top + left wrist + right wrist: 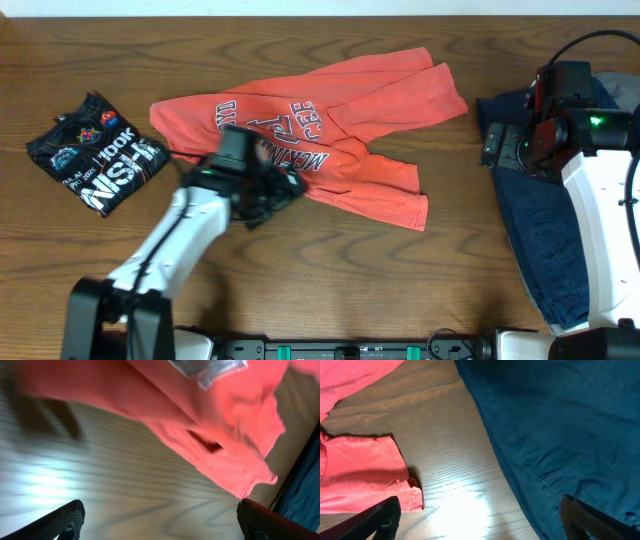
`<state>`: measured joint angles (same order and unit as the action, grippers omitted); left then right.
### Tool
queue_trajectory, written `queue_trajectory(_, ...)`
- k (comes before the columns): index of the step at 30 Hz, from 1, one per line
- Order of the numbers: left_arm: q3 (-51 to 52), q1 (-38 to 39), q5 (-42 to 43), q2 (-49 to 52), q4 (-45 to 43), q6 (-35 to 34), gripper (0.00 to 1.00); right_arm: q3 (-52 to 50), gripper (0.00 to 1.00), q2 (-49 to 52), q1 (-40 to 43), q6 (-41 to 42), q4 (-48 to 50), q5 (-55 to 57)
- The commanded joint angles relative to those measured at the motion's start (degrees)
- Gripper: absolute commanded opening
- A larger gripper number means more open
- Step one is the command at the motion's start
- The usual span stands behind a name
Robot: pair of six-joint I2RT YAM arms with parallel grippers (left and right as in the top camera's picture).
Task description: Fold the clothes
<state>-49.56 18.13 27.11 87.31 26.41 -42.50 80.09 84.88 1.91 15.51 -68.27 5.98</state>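
Bare tabletop [470,250] lies open between the coral T-shirt [350,90] and navy garment [530,230]; the black tee [95,155] occupies the far left.

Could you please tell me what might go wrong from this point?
The red T-shirt lies skewed and bunched, so the next fold may come out crooked. The open left gripper near its hem could grab only one layer. The open right gripper by the navy garment might snag it.
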Motion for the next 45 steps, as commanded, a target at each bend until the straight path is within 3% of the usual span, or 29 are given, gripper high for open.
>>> queue_trajectory(1, 0.87, 5.42, 0.31, 3.54, -3.43, -8.13, 0.98, 0.57, 0.99, -0.50, 0.37, 0.11, -0.35, -0.22)
queue_trajectory(9, 0.87, 15.32, 0.28, 13.40, -16.81, -22.80, 1.00, 0.57, 0.99, -0.50, 0.37, 0.11, -0.55, -0.22)
queue_trajectory(15, 0.87, 19.30, -3.61, 19.28, -26.84, -25.75, 0.94, 0.57, 0.99, -0.50, 0.37, 0.11, -0.79, -0.22)
queue_trajectory(18, 0.87, 19.96, -5.77, 20.81, -27.39, -25.73, 0.82, 0.57, 0.99, -0.50, 0.37, 0.11, -0.81, -0.22)
queue_trajectory(22, 0.87, 19.93, -9.88, 21.05, -23.63, -25.42, 0.54, 0.57, 0.99, -0.50, 0.37, 0.11, -0.96, -0.22)
queue_trajectory(25, 0.92, 19.82, -13.20, 21.05, -21.03, -23.71, 0.38, 0.57, 0.99, -0.50, 0.37, 0.11, -0.98, -0.22)
queue_trajectory(27, 0.92, 19.82, -14.91, 21.05, -19.74, -22.77, 0.33, 0.57, 0.99, -0.50, 0.37, 0.11, -0.98, -0.22)
queue_trajectory(31, 0.92, 19.78, -16.11, 21.05, -19.69, -21.40, 0.33, 0.57, 0.99, -0.50, 0.37, 0.11, -1.01, -0.22)
queue_trajectory(33, 0.92, 19.78, -16.09, 21.05, -20.02, -21.42, 0.43, 0.57, 0.99, -0.50, 0.37, 0.13, -1.05, -0.22)
queue_trajectory(38, 0.92, 19.89, -19.74, 21.07, -20.83, -22.56, 0.48, 0.57, 0.99, -0.50, 0.37, 0.11, -1.42, -0.24)
queue_trajectory(45, 0.92, 19.96, -23.23, 21.11, -22.01, -22.51, 0.48, 0.57, 0.99, -0.50, 0.37, 0.11, -1.81, -0.22)
